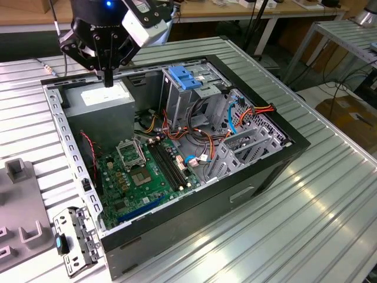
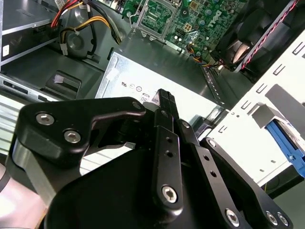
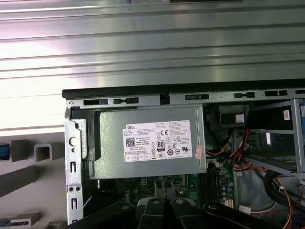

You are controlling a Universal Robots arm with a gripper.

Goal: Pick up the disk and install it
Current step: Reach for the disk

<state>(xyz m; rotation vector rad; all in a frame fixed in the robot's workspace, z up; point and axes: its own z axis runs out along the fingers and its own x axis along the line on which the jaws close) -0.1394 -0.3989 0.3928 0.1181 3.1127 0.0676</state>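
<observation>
Where the disk lies I cannot say for certain. The likeliest trace is a sliver of blue [image 3: 2, 151] at the margin of the first wrist view. It is on the worktop [image 3: 143, 47] beside the grey holders [image 3: 44, 152], outside the computer case [image 1: 177, 233]. Too little of it shows to tell a drive from a bare rail.

The gripper [image 1: 109, 79] hangs over the power supply [image 1: 100, 97], in the case's far corner on the exterior view's left. Its fingers are pressed together with nothing between them. The tips are close above the box's top, and I cannot tell whether they touch it.

Further along the case's far side, a blue plastic bracket [image 1: 184, 76] sits on top of the drive cage [image 1: 177, 109], with no label visible on it. Loose cables [image 1: 235, 115] crowd the space beside the cage, and the circuit board [image 1: 144, 171] lies open on the case floor.

The main risk, as I judge it, is mistaking that bracket for the disk, since both are blue. With the tips this low, a sideways sweep could also knock the power supply or the case's rim. Near the cage, the cables could snag a finger or get pinched under a drive, and anything dropped would land on the circuit board.
</observation>
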